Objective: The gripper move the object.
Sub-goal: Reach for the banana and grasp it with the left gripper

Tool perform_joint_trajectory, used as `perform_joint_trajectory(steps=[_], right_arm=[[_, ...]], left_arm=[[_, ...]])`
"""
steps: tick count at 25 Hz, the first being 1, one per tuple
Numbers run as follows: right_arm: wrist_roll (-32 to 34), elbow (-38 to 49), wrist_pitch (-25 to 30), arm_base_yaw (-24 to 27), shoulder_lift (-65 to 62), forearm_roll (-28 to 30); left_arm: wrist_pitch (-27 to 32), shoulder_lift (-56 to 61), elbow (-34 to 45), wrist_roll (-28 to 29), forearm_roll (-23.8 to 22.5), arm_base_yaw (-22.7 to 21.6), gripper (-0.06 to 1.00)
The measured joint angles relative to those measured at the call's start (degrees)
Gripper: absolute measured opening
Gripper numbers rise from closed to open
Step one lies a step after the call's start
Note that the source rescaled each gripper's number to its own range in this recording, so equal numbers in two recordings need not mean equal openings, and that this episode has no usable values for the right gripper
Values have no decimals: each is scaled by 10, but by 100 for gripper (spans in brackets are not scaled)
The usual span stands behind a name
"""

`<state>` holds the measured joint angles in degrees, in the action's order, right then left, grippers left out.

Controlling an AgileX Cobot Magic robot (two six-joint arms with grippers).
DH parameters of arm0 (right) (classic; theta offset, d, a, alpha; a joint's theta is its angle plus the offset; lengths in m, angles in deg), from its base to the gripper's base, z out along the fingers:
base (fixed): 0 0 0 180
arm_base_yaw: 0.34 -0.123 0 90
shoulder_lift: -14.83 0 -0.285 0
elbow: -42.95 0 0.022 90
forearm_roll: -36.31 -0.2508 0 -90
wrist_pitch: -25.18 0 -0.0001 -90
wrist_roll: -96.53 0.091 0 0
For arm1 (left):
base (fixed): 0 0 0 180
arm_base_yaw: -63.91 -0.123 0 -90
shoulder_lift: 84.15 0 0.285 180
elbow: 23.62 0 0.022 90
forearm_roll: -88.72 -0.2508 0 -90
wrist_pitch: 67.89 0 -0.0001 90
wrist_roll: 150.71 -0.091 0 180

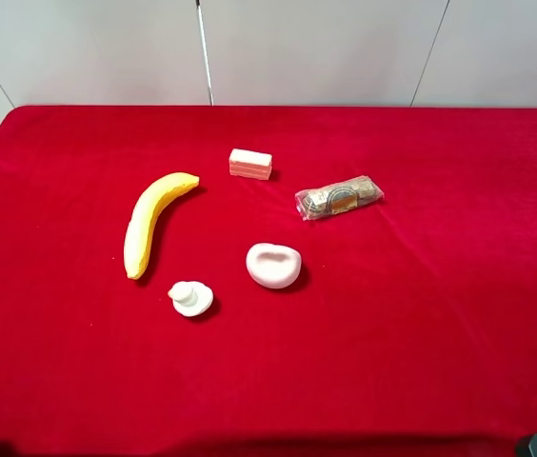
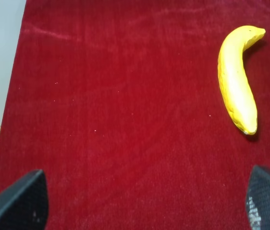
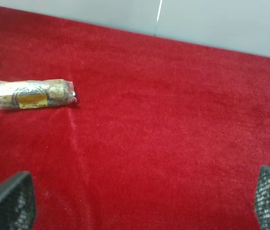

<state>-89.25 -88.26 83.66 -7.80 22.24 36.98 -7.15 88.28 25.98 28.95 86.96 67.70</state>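
The long curved yellow banana [image 1: 154, 221] lies on the red cloth left of centre, its paler end toward the front. It also shows in the left wrist view [image 2: 238, 79], flat on the cloth. My left gripper [image 2: 144, 211] is open and empty, well short of the banana, with only its black fingertips [image 2: 20, 203] in view. My right gripper [image 3: 140, 206] is open and empty over bare cloth, far from the banana. In the exterior high view only dark bits of the arms show at the bottom corners.
A pink wafer block [image 1: 250, 164] lies behind the banana. A clear-wrapped snack packet [image 1: 339, 197] lies at centre right, also in the right wrist view [image 3: 30, 94]. A white heart-shaped dish [image 1: 273, 265] and a small white piece [image 1: 190, 298] sit in front. The table's left edge [image 2: 10, 72] is near.
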Motion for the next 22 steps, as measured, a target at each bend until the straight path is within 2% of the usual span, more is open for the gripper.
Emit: perform_joint_trajectory(steps=[22], right_arm=[[0, 0, -1, 0, 0, 0]], left_arm=[[0, 0, 0, 0, 0, 0, 72]])
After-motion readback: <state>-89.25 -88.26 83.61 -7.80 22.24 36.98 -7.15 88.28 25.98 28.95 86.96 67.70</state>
